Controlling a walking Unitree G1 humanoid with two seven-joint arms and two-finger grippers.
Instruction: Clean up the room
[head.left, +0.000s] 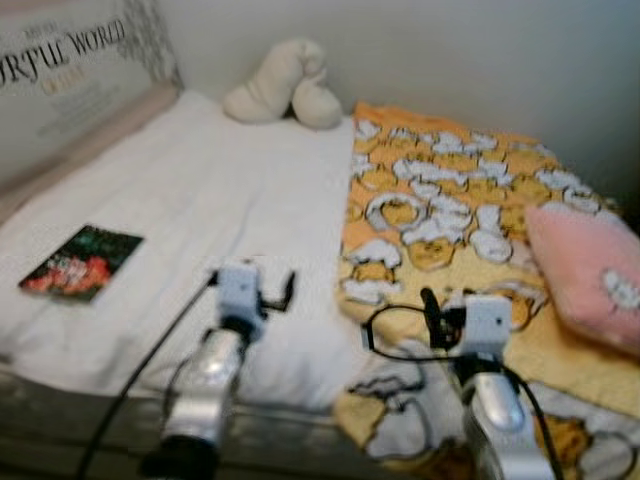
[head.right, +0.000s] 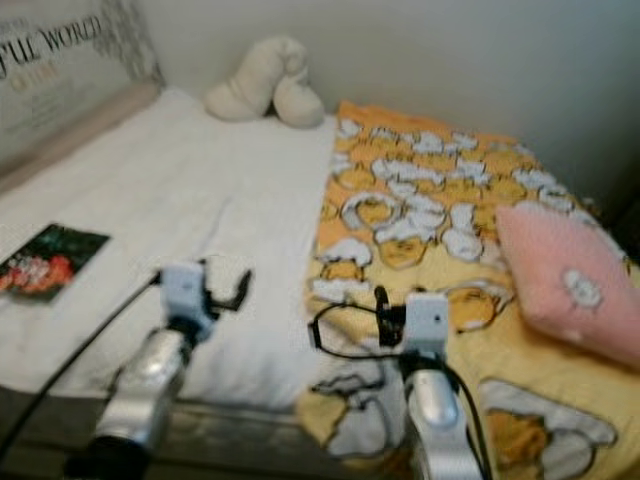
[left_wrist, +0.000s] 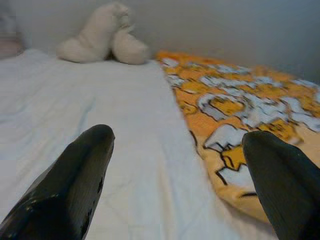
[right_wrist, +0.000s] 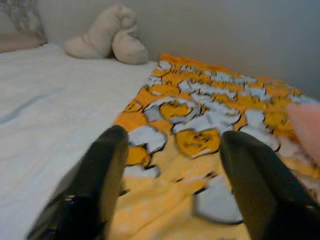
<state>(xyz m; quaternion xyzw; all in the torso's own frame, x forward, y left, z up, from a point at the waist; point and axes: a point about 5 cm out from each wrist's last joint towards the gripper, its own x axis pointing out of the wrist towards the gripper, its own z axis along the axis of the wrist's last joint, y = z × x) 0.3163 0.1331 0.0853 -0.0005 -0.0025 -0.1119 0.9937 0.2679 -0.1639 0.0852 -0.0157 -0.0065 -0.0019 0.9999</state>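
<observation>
A yellow-orange blanket (head.left: 450, 200) printed with white cartoon figures covers the right part of the bed, its near end rumpled at about 5 o'clock in the head view. A pink pillow (head.left: 590, 270) with small white marks lies on it at 3 o'clock. To the blanket's left stretches the bare white sheet (head.left: 200, 210). A cream plush toy (head.left: 285, 85) sits at 12 o'clock against the pale wall, just left of the blanket's far corner. A dark book (head.left: 80, 262) with a red and green cover lies flat on the sheet at 9 o'clock; its print is too blurred to read. At 10 o'clock a grey board (head.left: 70, 70) leans by the bed, lettered with what reads roughly as "...FUL WORLD"; the smaller lines under it are illegible.

The left gripper (left_wrist: 177, 145) hovers over the sheet near the blanket's edge, fingers spread wide and empty. The right gripper (right_wrist: 172, 145) hovers over the blanket's near end, fingers likewise apart, holding nothing.
</observation>
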